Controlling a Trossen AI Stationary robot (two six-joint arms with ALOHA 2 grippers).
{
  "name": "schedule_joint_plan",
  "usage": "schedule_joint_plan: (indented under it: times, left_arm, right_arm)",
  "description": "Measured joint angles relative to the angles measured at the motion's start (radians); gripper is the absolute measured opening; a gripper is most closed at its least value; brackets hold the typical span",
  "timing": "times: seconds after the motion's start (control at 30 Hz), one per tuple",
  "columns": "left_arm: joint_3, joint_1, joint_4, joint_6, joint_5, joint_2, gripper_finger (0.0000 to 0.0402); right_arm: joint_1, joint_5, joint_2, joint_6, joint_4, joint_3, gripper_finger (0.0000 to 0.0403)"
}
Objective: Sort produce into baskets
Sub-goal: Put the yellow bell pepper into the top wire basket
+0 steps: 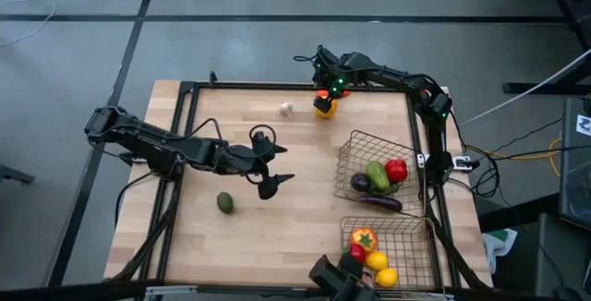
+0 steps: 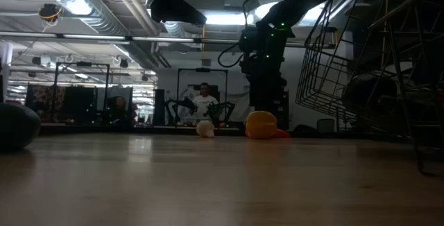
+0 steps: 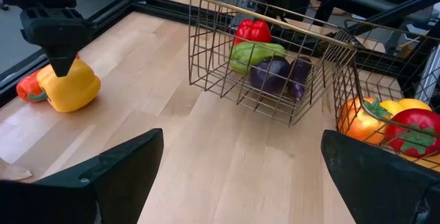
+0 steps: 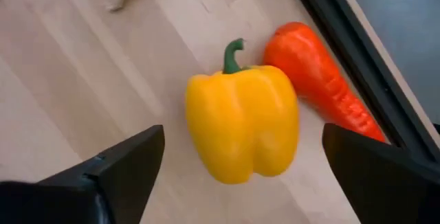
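A yellow pepper [image 4: 242, 124] lies on its side near the table's far edge, with an orange-red pepper [image 4: 320, 80] against it. My right gripper [image 4: 244, 183] hangs open just above the yellow pepper [image 1: 324, 109], a finger on either side. A white garlic [image 1: 287, 109] rests to the pepper's left. A green avocado [image 1: 224, 202] lies near the table's middle left. My left gripper [image 1: 268, 167] waits open above mid-table. Two wire baskets [image 1: 379, 144] [image 1: 406, 232] at the right hold produce.
The farther basket [image 3: 275, 86] sits tilted and holds a red pepper, a green piece and a purple one. A long eggplant [image 1: 380, 203] lies at its near edge. The nearer basket [image 3: 357, 93] holds red and orange pieces and lemons. A black frame rail [image 4: 350, 52] runs just behind the peppers.
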Motion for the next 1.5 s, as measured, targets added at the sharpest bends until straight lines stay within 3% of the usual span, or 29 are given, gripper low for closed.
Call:
schedule_joint_plan:
  times: [0.67, 1.27, 1.5]
  left_arm:
    - [0.000, 0.000, -0.049, 0.000, 0.000, 0.000, 0.0392]
    - [0.000, 0.000, -0.050, 0.000, 0.000, 0.000, 0.0392]
    - [0.000, 0.000, -0.050, 0.000, 0.000, 0.000, 0.0392]
  right_arm:
    - [-0.005, -0.035, 0.018, 0.001, -0.062, 0.000, 0.0399]
    - [0.005, -0.028, 0.018, 0.282, 0.055, 0.000, 0.0395]
    - [0.023, -0.040, 0.017, 0.310, 0.045, 0.000, 0.0395]
